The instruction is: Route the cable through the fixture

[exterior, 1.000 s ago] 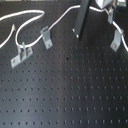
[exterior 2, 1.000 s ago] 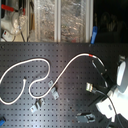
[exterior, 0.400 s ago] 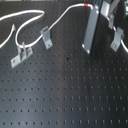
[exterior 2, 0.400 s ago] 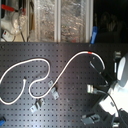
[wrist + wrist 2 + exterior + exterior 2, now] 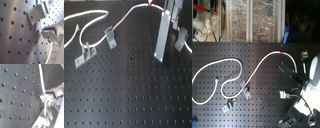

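Observation:
The cable is a thin white cord with a red band. In the second exterior view the cable loops on the left, rises to the red band, then drops into my gripper. In the first exterior view my gripper hangs low over the board, its long silver finger beside a metal fixture. It appears shut on the cable, which comes out past that fixture. Both wrist views show the cable close to a fixture.
Two more metal fixtures stand on the black perforated board, under the cable's left stretch. Further fixtures show in the second exterior view. Shelves with clutter stand behind the board.
In the first exterior view the gripper has come down and shifted right, closer to the right-hand fixture. The red band has barely moved.

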